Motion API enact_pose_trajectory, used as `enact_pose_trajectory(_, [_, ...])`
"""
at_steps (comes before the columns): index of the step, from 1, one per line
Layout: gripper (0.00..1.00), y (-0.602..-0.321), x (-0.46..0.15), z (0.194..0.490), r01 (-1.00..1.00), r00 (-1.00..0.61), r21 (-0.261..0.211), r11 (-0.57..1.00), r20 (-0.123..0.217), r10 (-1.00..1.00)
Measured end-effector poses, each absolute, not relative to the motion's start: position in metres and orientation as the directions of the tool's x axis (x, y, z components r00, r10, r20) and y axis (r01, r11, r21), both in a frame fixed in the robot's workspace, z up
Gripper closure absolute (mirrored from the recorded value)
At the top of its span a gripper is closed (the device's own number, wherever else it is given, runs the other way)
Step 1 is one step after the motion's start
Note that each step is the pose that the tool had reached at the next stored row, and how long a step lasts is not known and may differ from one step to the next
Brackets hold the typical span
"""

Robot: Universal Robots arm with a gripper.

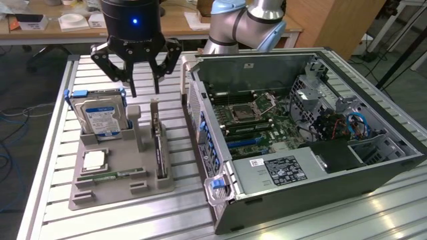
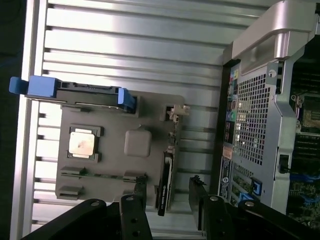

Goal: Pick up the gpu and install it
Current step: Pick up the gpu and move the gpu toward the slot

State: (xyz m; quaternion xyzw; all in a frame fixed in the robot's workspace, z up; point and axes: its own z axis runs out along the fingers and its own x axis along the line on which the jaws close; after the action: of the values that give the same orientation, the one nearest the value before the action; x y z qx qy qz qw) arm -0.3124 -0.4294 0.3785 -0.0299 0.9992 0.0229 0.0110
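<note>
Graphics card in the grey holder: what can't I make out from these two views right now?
- Graphics card: edge-on in both views, so its fan side and bracket cannot be told.
- Board slots: too small in the exterior view to tell which is free; in the wrist view the case wall and the picture's edge cut off most of the board.
- Holder: its slot under the card is hidden by the card itself in both views.

A grey holder (image 1: pixel 110 192) lies on the slatted metal table (image 1: pixel 173 220). A hard drive (image 1: pixel 100 117) in a blue carrier stands upright in the holder. A processor chip (image 1: pixel 94 160) lies flat and a memory stick (image 1: pixel 110 176) stands on edge in front of it. Beside the holder, on the exterior view's right, an open computer case (image 1: pixel 320 200) exposes its motherboard (image 1: pixel 250 115).
</note>
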Motion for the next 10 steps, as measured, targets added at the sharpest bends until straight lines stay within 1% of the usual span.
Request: enact_pose_trajectory(10, [0.53, -0.4332, -0.3106, 0.3705, -0.019, -1.000, 0.045, 0.999, -0.023, -0.018])
